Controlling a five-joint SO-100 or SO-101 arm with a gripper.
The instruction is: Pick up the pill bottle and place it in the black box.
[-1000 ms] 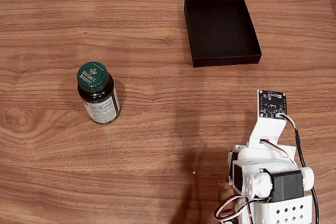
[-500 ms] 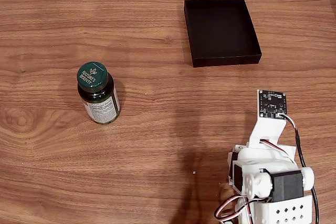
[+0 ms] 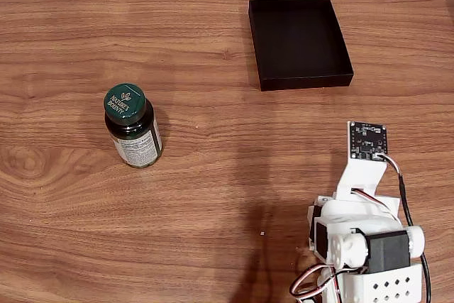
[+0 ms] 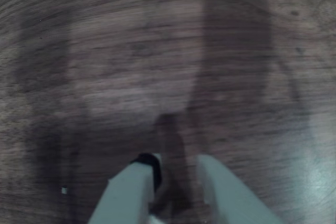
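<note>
— Wood-grain tabletop [image 3: 227, 196], brown with long streaks, runs across the whole fixed view, and a strip of pale wall shows along the top edge. What stands on it?

— On the left side, a small dark green glass pill bottle [image 3: 133, 126] with a round green lid bearing white lettering and a white printed label. It stands upright on the bare wood with its shadow falling to the right, touching nothing else.

— And the container?

— A shallow matte black rectangular box [image 3: 299, 42] with low walls lies near the top of the fixed view, right of centre, well apart from the bottle. Its inside is dark and bare.

— Where is the robot?

— In the lower right corner of the fixed view sits the white plastic arm [image 3: 362, 243], folded back on itself, with black servo blocks, looping wires and a small black circuit board [image 3: 367, 140] pointing up toward the box. It is well apart from both the bottle and the box.

— What about the tool at its end?

— In the wrist view the two pale fingers of the gripper [image 4: 176, 163] rise from the bottom edge, one [image 4: 128, 192] left and one [image 4: 226, 192] right, with a narrow gap of shadowed wood between their tips. Nothing lies in that gap, so it grasps nothing. The picture is blurred, and the fingers look slightly parted rather than clenched. Below them is dim wood grain crossed by soft shadows.
</note>
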